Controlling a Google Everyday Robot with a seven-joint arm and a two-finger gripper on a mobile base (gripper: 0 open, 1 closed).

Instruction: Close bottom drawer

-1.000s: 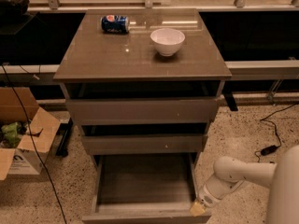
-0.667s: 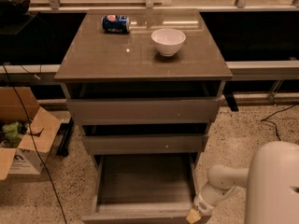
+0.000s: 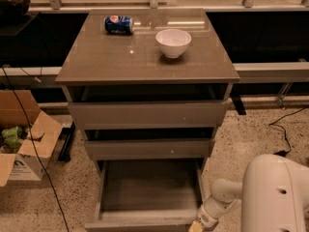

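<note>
The bottom drawer (image 3: 149,190) of the grey-brown cabinet is pulled far out, its deep tray open and bare, its front edge at the picture's bottom. The middle drawer (image 3: 149,149) and the top drawer (image 3: 147,114) above it stand slightly out. My white arm (image 3: 275,197) reaches in from the lower right. The gripper (image 3: 197,226) is at the drawer's front right corner, at the bottom edge of the view, mostly cut off.
A white bowl (image 3: 173,42) and a blue can (image 3: 119,24) lying on its side are on the cabinet top (image 3: 145,57). An open cardboard box (image 3: 21,144) stands on the floor at left. Black cables run along the floor on both sides.
My arm has swung closer to the camera and lower, and the gripper has moved down and slightly left along the drawer's right front corner. The drawer has not visibly moved.
</note>
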